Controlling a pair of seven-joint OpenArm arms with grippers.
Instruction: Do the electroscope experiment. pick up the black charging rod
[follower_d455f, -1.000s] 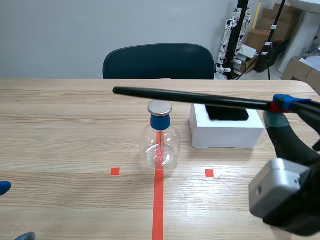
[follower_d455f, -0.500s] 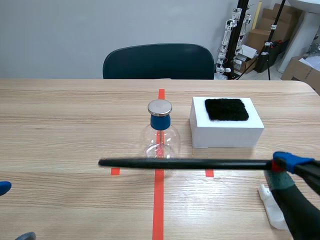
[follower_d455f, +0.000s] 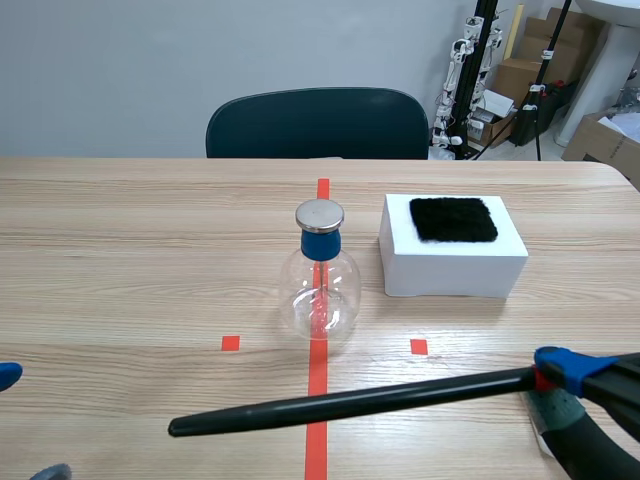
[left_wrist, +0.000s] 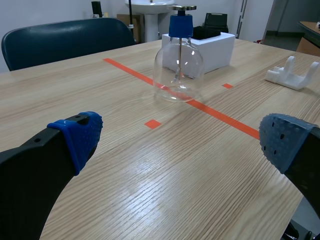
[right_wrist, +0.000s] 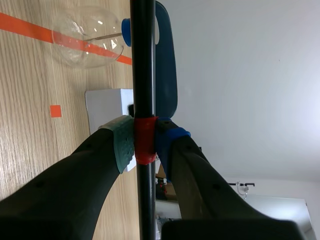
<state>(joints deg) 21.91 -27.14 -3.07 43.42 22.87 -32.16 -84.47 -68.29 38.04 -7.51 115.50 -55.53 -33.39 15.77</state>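
The black charging rod (follower_d455f: 350, 402) stretches nearly level across the front of the table, its tip pointing left and slightly down. My right gripper (follower_d455f: 548, 375) at the lower right is shut on its red-banded end; in the right wrist view the rod (right_wrist: 142, 65) runs straight out between the pads (right_wrist: 123, 142). The glass flask electroscope (follower_d455f: 319, 283) with blue neck and metal cap stands at the table's middle, behind the rod. My left gripper (left_wrist: 177, 145) stands open low over the near left of the table, with the flask (left_wrist: 178, 62) well ahead of it. Only a blue and a grey pad tip (follower_d455f: 8, 375) show in the scene view.
A white foam block (follower_d455f: 455, 262) topped by a black cloth (follower_d455f: 453, 218) sits right of the flask. A white rod stand (left_wrist: 292, 75) lies on the table's right part. A dark chair (follower_d455f: 317, 122) is pushed in at the far edge.
The right gripper has carried the rod from above the flask and block down toward the table's front; its tip now dips left and low. The left arm stayed put.
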